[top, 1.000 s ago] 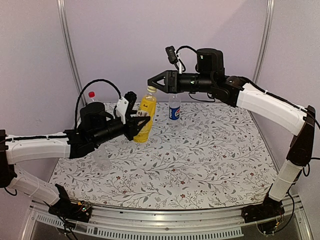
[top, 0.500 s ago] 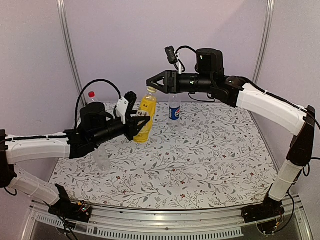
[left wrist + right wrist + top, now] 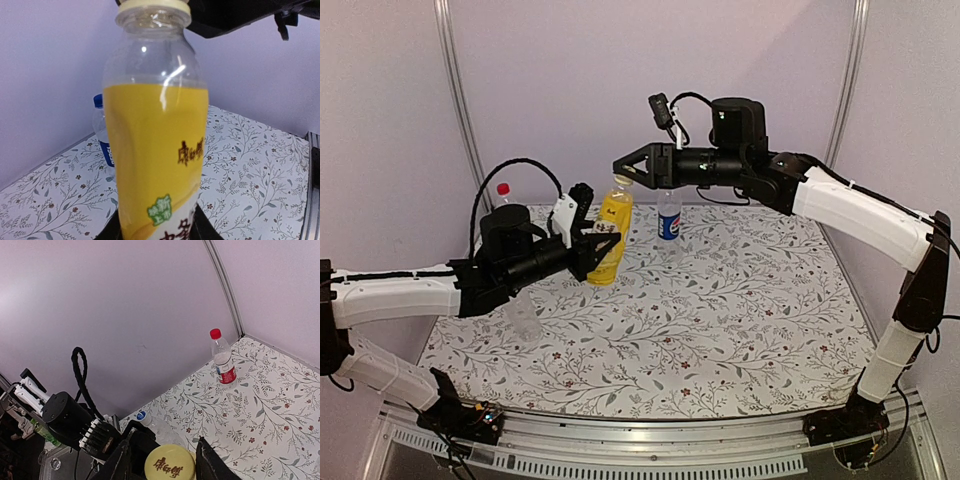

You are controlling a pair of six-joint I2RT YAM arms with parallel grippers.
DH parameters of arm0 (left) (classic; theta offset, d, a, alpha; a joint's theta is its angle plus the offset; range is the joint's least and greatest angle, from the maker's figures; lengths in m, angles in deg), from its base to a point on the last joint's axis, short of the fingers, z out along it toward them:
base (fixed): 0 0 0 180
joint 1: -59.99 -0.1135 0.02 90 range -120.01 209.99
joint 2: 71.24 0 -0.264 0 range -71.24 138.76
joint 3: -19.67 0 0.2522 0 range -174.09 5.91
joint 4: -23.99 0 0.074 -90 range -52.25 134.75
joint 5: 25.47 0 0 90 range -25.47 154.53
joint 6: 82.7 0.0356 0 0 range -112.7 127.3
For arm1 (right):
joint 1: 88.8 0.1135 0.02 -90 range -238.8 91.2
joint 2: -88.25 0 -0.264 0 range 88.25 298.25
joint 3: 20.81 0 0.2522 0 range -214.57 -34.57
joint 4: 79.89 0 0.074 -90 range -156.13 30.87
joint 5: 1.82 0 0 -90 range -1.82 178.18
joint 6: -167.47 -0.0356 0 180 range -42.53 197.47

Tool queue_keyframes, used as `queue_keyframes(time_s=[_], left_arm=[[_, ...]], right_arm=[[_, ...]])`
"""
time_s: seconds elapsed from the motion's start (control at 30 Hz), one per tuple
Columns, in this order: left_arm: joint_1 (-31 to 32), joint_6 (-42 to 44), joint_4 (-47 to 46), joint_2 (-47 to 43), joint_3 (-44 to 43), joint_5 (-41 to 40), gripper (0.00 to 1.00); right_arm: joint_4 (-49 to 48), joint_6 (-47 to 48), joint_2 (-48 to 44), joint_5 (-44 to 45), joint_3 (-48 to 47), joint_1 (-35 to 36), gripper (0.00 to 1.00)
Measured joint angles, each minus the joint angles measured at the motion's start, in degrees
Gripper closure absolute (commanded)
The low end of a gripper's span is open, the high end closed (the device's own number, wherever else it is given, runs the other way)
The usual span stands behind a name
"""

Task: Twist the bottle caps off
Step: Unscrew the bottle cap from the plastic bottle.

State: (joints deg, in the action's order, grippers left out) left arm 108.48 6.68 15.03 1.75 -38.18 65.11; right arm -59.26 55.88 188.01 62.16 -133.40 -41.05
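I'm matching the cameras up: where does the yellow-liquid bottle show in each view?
Top external: yellow bottle left of centre, in the left gripper.
Left wrist: fills the middle, cap at the top edge.
Right wrist: only its cap shows, bottom centre.
Shared landmark: the floral tablecloth, in all three.

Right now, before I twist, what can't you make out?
- Right wrist view: whether the right claw touches the yellow cap; the bottom edge cuts both off.
- Left wrist view: most of the left claw and its grip, cut off by the bottom edge.
- Top view: the plain clear bottle, its upper part behind the left arm.
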Motion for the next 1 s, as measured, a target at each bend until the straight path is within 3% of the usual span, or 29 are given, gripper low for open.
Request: queue_keyframes(time_s=[1.0], left_arm=[[0.0,0.0,0.4,0.0,0.0,0.0,0.71]], right_arm=[[0.9,1.3,0.5,1.1,0.0,0.1,0.73]])
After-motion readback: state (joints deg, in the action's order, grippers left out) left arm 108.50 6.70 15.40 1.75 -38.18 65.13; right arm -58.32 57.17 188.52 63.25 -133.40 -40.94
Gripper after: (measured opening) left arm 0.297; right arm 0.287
